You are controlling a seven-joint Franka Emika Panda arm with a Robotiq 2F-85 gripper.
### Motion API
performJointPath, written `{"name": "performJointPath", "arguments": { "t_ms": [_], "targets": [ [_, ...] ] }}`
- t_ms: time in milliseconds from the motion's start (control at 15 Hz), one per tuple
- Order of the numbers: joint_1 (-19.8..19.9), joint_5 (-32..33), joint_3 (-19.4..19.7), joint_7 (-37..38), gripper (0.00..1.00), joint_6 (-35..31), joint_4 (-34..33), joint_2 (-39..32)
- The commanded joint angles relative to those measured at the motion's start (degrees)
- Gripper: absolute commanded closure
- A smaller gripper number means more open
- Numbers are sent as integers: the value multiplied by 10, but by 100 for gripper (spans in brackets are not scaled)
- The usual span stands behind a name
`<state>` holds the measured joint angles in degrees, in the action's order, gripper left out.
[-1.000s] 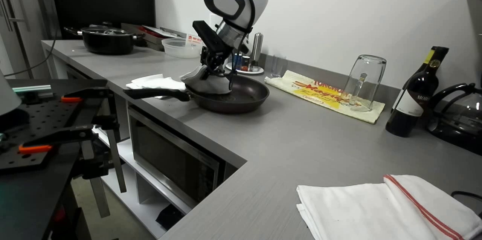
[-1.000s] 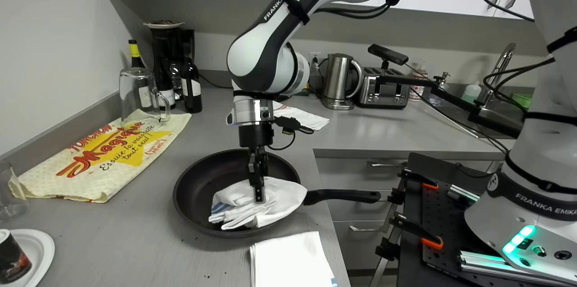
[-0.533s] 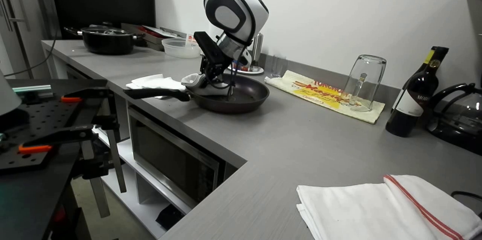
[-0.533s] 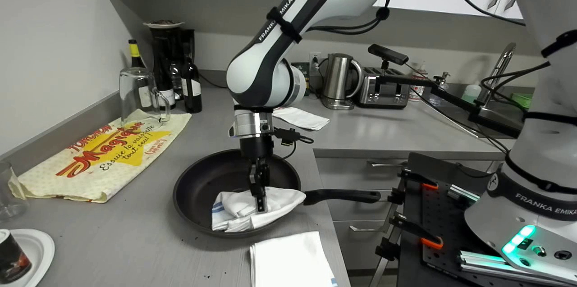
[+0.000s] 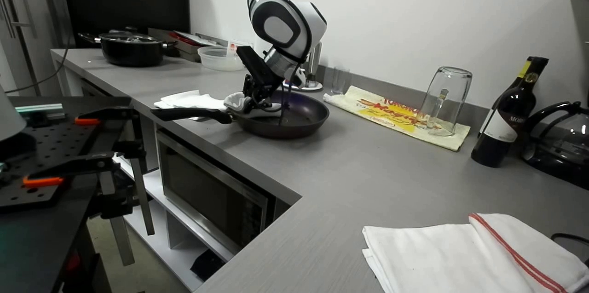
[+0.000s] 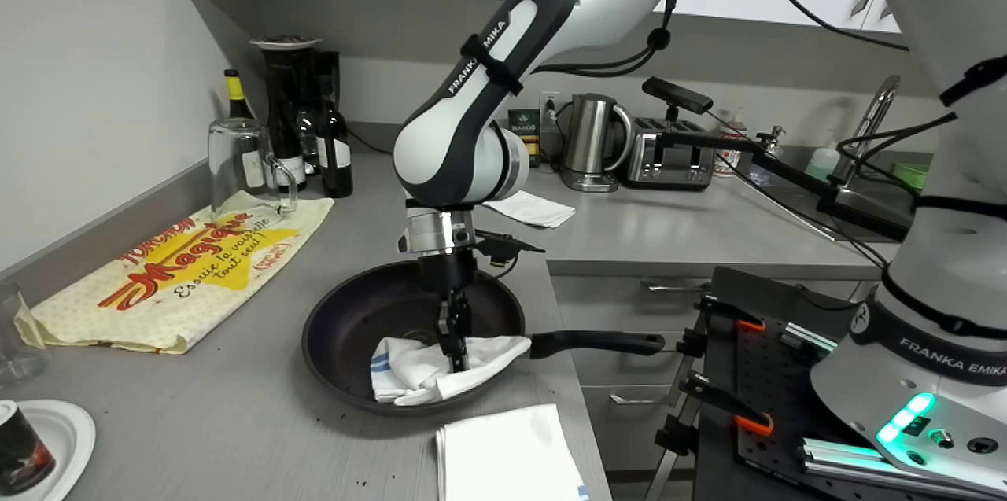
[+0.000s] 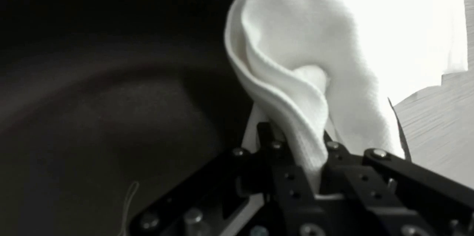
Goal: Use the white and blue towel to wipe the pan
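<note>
The dark pan rests on the grey counter in both exterior views, its handle pointing over the counter edge. The white towel with blue stripes lies bunched in the pan's handle-side part, one end draped over the rim near the handle. My gripper points down into the pan, shut on the towel. In the wrist view, folds of the towel come up between the fingers of the gripper, with the pan's bare bottom to the left. The fingertips are partly hidden by cloth.
A folded white cloth with a blue mark lies beside the pan. A yellow printed cloth bears an upturned glass mug. Wine bottles stand behind. A red-striped white cloth lies farther along the counter.
The arm and gripper have moved lower into the pan. The towel has flattened and sits lower in the pan. The pan has not moved.
</note>
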<state>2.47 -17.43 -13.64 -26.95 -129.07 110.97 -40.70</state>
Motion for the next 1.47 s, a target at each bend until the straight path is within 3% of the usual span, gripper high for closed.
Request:
{"name": "performJointPath", "arguments": {
  "t_ms": [0,667,1133,1400],
  "targets": [
    [-28,52,14,18,96,-16,-10,-12],
    [-77,197,59,61,96,-81,-16,-18],
    [-110,321,122,120,96,-161,-29,-28],
    [-143,410,178,179,96,-224,-37,-38]
  ]
}}
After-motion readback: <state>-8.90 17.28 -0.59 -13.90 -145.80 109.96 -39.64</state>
